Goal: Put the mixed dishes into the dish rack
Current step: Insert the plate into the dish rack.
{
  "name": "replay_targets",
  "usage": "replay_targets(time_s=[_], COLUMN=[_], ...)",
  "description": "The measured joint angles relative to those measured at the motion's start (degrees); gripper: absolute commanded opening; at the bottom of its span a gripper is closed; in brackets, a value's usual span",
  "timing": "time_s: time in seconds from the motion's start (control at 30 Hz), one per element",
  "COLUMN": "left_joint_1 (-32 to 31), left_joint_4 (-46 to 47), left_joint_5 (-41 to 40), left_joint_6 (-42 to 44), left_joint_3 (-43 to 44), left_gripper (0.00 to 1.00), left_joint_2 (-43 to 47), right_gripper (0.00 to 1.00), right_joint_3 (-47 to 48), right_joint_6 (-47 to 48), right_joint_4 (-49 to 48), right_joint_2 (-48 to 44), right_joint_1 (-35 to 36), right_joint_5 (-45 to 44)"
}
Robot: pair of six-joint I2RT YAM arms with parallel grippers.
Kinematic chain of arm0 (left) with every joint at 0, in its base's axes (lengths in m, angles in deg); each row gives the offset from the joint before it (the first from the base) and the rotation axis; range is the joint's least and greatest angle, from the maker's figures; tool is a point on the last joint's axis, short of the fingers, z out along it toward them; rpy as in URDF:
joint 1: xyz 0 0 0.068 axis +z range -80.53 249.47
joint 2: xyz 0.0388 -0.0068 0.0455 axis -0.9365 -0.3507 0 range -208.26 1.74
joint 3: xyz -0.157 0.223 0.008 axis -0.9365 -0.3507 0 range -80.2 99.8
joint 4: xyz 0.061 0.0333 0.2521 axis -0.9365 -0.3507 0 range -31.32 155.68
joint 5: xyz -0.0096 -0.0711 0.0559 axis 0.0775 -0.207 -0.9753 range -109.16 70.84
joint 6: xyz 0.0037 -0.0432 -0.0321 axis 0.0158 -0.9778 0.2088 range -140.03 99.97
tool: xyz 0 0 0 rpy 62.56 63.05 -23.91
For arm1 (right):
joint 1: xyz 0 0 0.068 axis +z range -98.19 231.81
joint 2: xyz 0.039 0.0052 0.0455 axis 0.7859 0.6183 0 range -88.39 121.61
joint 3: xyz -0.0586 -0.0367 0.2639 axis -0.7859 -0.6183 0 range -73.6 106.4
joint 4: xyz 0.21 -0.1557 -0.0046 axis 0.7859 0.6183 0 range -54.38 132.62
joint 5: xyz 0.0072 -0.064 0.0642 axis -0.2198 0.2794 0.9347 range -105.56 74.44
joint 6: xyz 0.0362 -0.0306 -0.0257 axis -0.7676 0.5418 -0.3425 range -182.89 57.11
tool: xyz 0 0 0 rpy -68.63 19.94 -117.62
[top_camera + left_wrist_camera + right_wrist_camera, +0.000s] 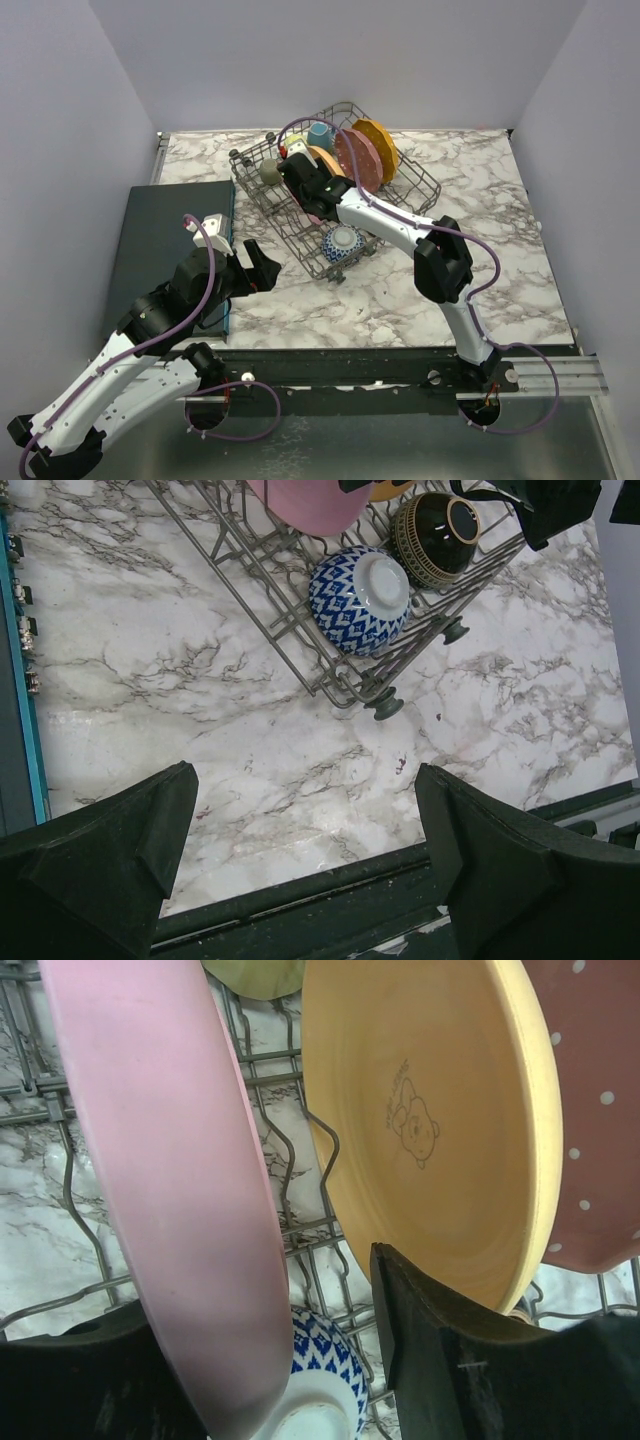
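Observation:
The grey wire dish rack stands at the back centre. It holds an orange plate, a pink white-dotted plate, a peach plate, a blue mug, an olive mug and a blue-patterned bowl. My right gripper reaches into the rack. In the right wrist view it is open, with a plain pink plate upright between the jaws, near the left finger and apart from the right one. My left gripper is open and empty over the marble. The dark brown bowl lies beside the blue-patterned bowl.
A dark flat mat with a teal edge lies at the left, beside my left arm. The rack's near corner and its feet stand just ahead of my left gripper. The table's dark front rail runs along the near edge.

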Motion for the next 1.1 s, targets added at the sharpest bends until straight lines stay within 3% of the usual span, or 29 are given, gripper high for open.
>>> replay_targets(time_s=[1.1], left_joint_1=[0.0], left_joint_4=[0.0], left_joint_5=[0.0], left_joint_6=[0.0], left_joint_3=[0.0], left_gripper=[0.99], left_joint_2=[0.0], right_gripper=[0.67], right_joint_3=[0.9], right_joint_6=[-4.5], right_joint_4=[1.3], right_joint_2=[-3.6], right_joint_1=[0.0], right_joint_5=[5.5])
